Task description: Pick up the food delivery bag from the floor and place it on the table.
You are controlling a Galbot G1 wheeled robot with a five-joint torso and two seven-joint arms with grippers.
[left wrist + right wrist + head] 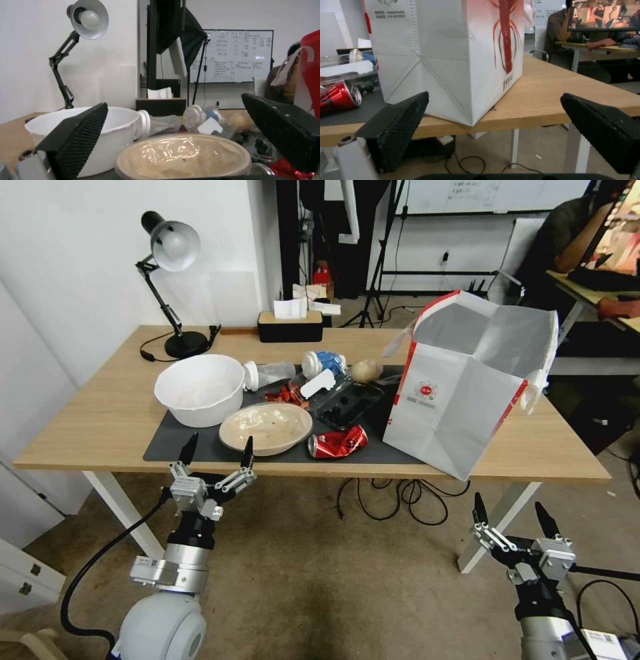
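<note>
While standing upright on the bench (100, 427), food delivery bag (460, 393) partly on the dark grey mat (193, 447), one corner at the front edge. Left gripper (217, 450) near the beige bowl (265, 428), jaws wide open, empty. Right gripper (512, 517) at about table height in front of the front edge, jaws open, empty.

Matt white stitched fabric food delivery bag (460, 407) with silver foil lining; smooth light-wood table (100, 413); matt dark grey mat (180, 443); glossy crushed red metal can (338, 442); smooth white plastic bowl (199, 388).
</note>
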